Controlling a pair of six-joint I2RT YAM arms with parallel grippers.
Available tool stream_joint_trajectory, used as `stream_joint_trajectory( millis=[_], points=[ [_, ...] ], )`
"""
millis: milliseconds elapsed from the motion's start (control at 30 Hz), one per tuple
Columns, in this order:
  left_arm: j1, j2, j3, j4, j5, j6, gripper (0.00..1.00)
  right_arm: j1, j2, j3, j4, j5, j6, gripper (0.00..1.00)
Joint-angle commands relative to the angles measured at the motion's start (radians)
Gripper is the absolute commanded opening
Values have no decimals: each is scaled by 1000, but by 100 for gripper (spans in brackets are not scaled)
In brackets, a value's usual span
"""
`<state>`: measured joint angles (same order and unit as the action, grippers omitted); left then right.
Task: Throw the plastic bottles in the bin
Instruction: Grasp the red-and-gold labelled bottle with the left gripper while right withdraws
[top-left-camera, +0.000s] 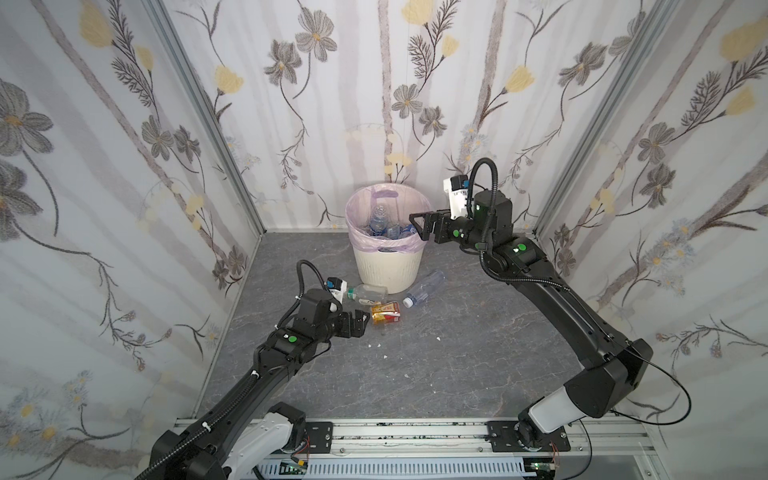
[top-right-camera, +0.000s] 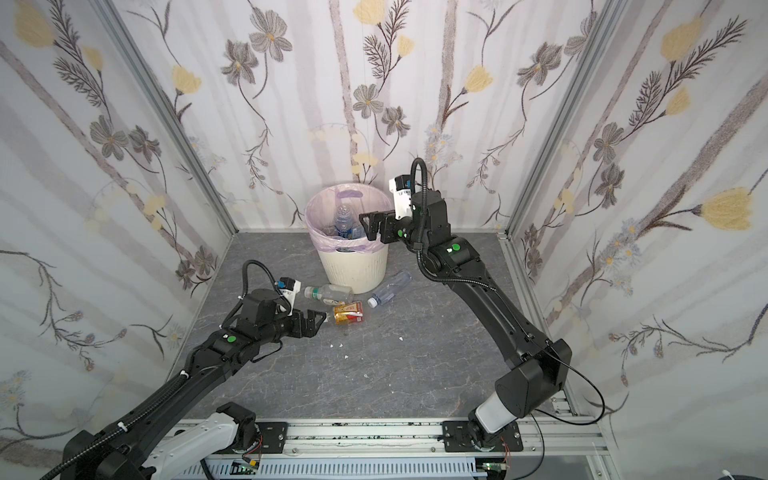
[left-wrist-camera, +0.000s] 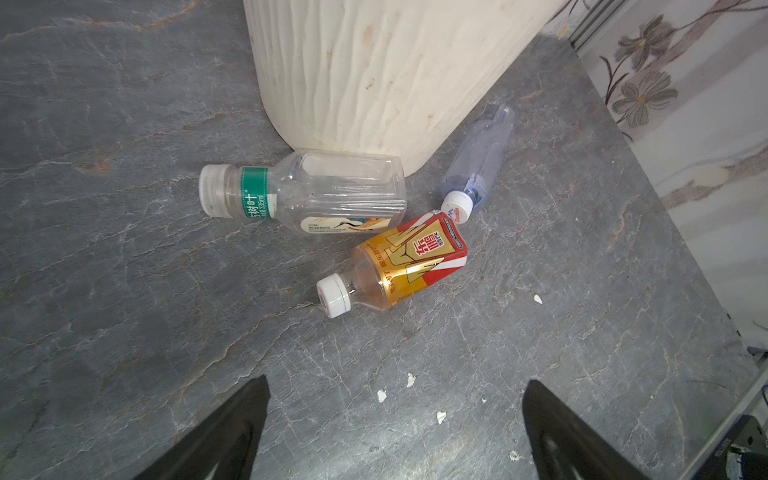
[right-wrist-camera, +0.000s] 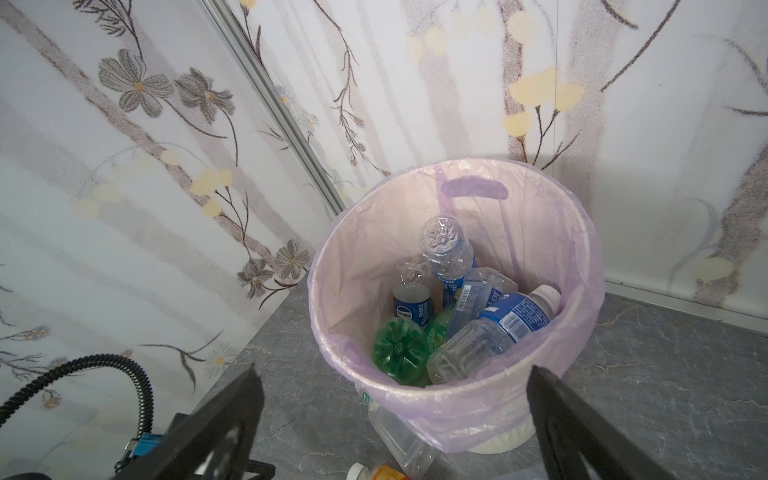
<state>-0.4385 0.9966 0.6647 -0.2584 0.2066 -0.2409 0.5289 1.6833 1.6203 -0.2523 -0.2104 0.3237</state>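
The cream ribbed bin (top-left-camera: 388, 266) (top-right-camera: 355, 270) with its lilac liner stands at the back of the grey floor. Inside it lie several plastic bottles, among them a blue-labelled one (right-wrist-camera: 498, 324) and a green one (right-wrist-camera: 399, 349). Three bottles lie on the floor before it: a clear one with a green neck band (top-left-camera: 368, 293) (left-wrist-camera: 307, 193), a red-and-gold labelled one (top-left-camera: 385, 312) (left-wrist-camera: 399, 262), and a bluish clear one (top-left-camera: 424, 288) (left-wrist-camera: 478, 162). My left gripper (top-left-camera: 363, 320) (left-wrist-camera: 395, 384) is open and empty, just short of the red-and-gold bottle's cap. My right gripper (top-left-camera: 417, 227) (right-wrist-camera: 395, 370) hangs open and empty above the bin's near rim.
Small white scraps (top-left-camera: 378, 345) (left-wrist-camera: 409, 380) dot the floor near my left gripper. Flowered walls close the floor in on three sides, with the bin near the back wall. An aluminium rail (top-left-camera: 415, 432) carrying both arm bases runs along the front edge.
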Motion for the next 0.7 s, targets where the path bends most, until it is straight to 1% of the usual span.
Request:
stream_joint_trajectory(
  millis=[0, 200, 400, 500, 600, 667],
  points=[
    [-16, 44, 29, 8, -44, 43, 97, 2, -62, -84, 59, 7, -12, 99],
    [-59, 160, 100, 10, -62, 101, 96, -2, -241, -321, 75, 60, -22, 100],
    [-107, 282, 174, 18, -83, 168, 96, -26, -425, -605, 120, 128, 42, 100],
    [-121, 344, 213, 21, -88, 213, 93, -36, -501, -742, 130, 138, 51, 100],
    [-128, 400, 249, 34, -46, 244, 90, -55, -558, -831, 128, 137, 61, 100],
    [-138, 437, 270, 40, -53, 270, 89, -67, -586, -859, 129, 131, 63, 100]
  ],
)
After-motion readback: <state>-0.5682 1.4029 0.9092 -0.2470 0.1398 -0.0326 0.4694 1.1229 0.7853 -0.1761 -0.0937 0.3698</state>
